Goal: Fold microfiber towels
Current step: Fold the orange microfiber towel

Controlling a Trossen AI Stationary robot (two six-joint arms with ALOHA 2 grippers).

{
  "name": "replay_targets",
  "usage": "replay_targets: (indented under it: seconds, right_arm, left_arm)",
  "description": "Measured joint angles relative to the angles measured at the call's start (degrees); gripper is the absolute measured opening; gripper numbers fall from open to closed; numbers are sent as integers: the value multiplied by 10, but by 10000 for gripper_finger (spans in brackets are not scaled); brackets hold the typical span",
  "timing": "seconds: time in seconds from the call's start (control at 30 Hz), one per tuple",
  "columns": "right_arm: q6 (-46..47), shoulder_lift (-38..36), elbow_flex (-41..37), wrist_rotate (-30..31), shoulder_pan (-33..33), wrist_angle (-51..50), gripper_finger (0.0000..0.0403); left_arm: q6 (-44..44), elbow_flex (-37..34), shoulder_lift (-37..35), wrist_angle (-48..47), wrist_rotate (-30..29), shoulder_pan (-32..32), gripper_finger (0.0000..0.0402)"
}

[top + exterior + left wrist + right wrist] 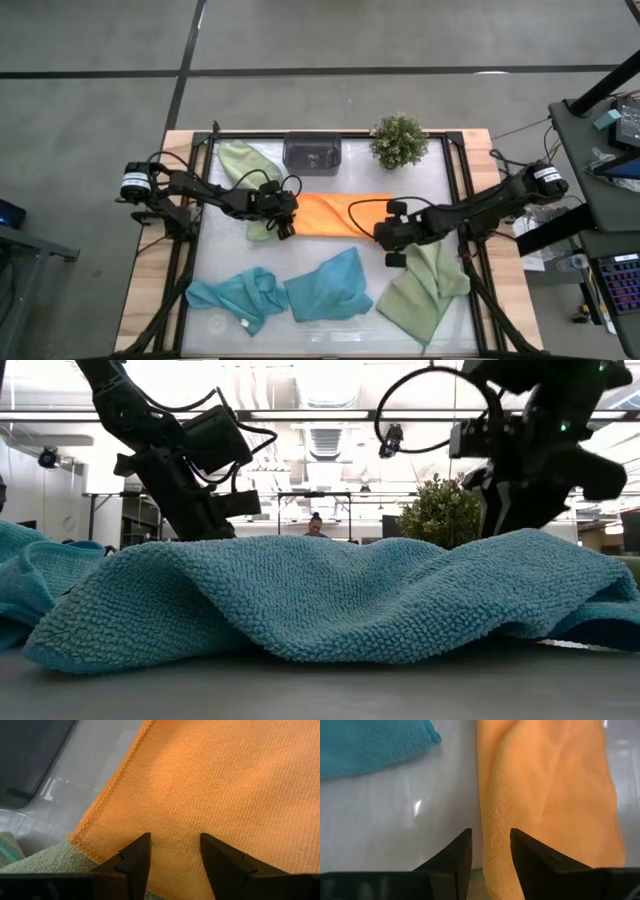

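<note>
The orange towel (340, 214) lies flat mid-table as a long, folded rectangle. My left gripper (284, 228) stands open at its left end, with orange cloth (210, 780) showing between and beyond its fingers (175, 837). My right gripper (388, 246) is open over the towel's right end; the towel's long edge (481, 795) runs out from between its fingers (490, 832). One sage green towel (245, 165) lies crumpled at the far left, partly under the orange one. Another sage green towel (425, 290) lies near right. Two teal towels (235, 295) (330, 285) lie crumpled at the near side. My left gripper points slanting down at the orange towel's left end, just in from its corner (80, 840). I cannot tell whether its fingertips touch the cloth; no fold shows pinched between them.
A dark grey tray (313, 152) and a small potted plant (398, 140) stand at the far edge. In the low view a teal towel (330, 595) fills the foreground and hides both grippers' fingertips. Bare white table (395, 820) lies between the orange and teal towels.
</note>
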Motion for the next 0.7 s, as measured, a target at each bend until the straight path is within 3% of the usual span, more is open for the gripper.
replay_targets:
  seconds: [0.1,0.3,0.47,0.57,0.7]
  right_arm:
    - [-7,27,-2,4,0,20,121]
    - [-7,71,-2,88,0,24,105]
    - [-7,72,-2,96,0,24,58]
    - [2,65,-2,138,-2,17,20]
    - [32,64,-2,185,-21,0,11]
  left_arm:
    - [0,0,0,0,0,0,157]
    - [0,0,0,1,0,0,157]
    - [0,0,0,1,0,0,157]
    - [0,0,0,1,0,0,157]
    - [0,0,0,1,0,0,157]
